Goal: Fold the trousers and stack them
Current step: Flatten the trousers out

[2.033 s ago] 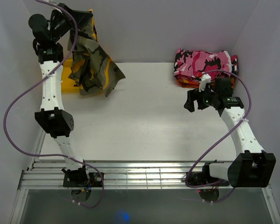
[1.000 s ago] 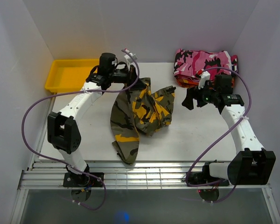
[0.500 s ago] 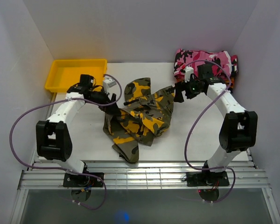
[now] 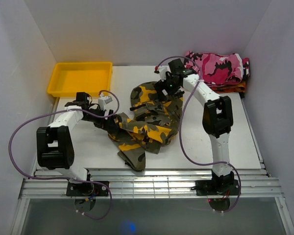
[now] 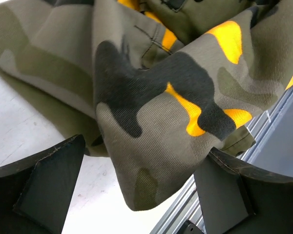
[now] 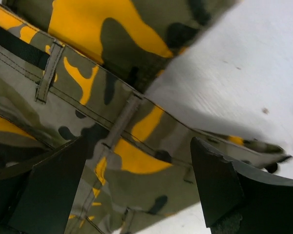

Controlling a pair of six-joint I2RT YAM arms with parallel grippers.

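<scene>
1. Trousers (image 4: 147, 122) lie in a crumpled heap at the middle of the table (image 4: 210, 137), not folded and not stacked.
2. Long axis of the heap: from the far side, slightly right of centre, down to the near-left. Widest part is at the far end; it narrows to one leg end (image 4: 134, 161) that points at the near edge and reaches just over it.
3. Waistband (image 6: 73, 92) shows in the right wrist view, with a belt loop (image 6: 119, 122) across it. It runs diagonally through that view, with bare table beyond its far side. This puts the waist at the far end of the heap.
4. Left gripper (image 4: 110, 122) sits low at the left edge of the heap. Left wrist view: jaws spread wide, with a loose fold of the cloth hanging in the gap between them. No pinch on it; the claw is open.
5. Right gripper (image 4: 166, 90) is over the far end of the heap. Right wrist view: jaws spread wide above the waistband, gripping nothing; the claw is open. Contact with the cloth cannot be told.
6. Yellow tray (image 4: 78, 64) is at the far-left corner, well apart from the heap.
7. Pink camouflage garment (image 4: 215, 66) is folded at the far-right corner, lying on top of an orange-red garment (image 4: 235, 87). Both are apart from the heap.
</scene>
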